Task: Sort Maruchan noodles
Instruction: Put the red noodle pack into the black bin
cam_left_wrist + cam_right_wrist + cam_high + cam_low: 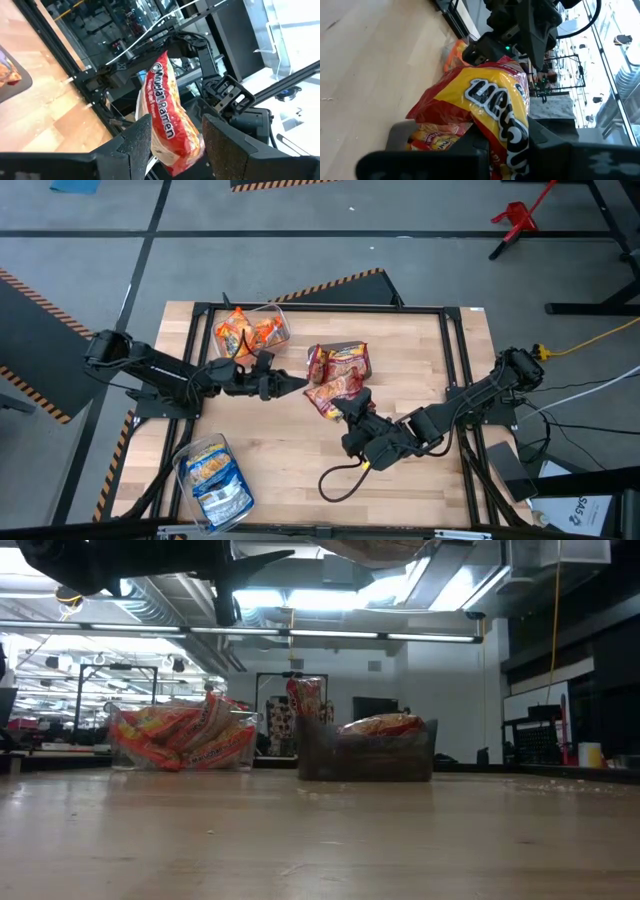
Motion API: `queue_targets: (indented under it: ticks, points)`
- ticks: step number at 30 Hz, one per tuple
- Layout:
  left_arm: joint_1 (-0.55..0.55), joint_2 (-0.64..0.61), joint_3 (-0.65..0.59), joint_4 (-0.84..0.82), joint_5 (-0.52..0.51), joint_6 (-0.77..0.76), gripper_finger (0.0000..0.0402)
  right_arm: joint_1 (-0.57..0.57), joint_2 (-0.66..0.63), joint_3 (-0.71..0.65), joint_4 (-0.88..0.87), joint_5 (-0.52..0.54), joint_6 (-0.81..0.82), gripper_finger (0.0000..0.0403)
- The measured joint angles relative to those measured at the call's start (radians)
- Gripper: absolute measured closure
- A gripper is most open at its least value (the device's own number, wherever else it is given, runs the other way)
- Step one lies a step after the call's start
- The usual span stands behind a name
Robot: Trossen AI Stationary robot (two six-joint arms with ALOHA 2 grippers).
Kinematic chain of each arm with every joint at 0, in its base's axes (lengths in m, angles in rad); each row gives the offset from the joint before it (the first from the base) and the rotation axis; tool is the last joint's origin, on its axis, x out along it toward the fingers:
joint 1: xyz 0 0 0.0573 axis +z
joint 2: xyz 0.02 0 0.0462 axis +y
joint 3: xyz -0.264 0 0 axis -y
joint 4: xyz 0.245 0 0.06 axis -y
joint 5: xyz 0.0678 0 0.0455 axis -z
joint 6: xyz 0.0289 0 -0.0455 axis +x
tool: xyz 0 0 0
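One red Maruchan packet hangs in the air between my two grippers, near the table's middle. My left gripper comes from the left and is part open around one end. My right gripper comes from the right and is shut on the other end. More red packets fill a dark bin just beyond. Orange packets sit in a bin at the far left, and blue-and-white packets in a bin at the near left. My left gripper has the red packet's end between its two open fingers, coming about level from the table's left. The packet stretches away from the fingers toward the other arm, clear of the table. My right gripper pinches the packet's opposite end between its fingers, slanting in from the near right. The packet bulges out past the fingers and is lifted clear.
A black cable loop hangs in the air from the right arm. Bare wood spreads between the three bins and along the near edge. A black frame rims the table.
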Motion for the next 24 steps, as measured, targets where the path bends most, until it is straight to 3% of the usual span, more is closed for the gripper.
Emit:
queue_targets:
  ticks: [24]
  points:
    - [-0.046, 0.000, 0.000, -0.002, 0.021, -0.078, 0.0234, -0.057, 0.005, -0.001, 0.127, -0.173, -0.177, 0.0366]
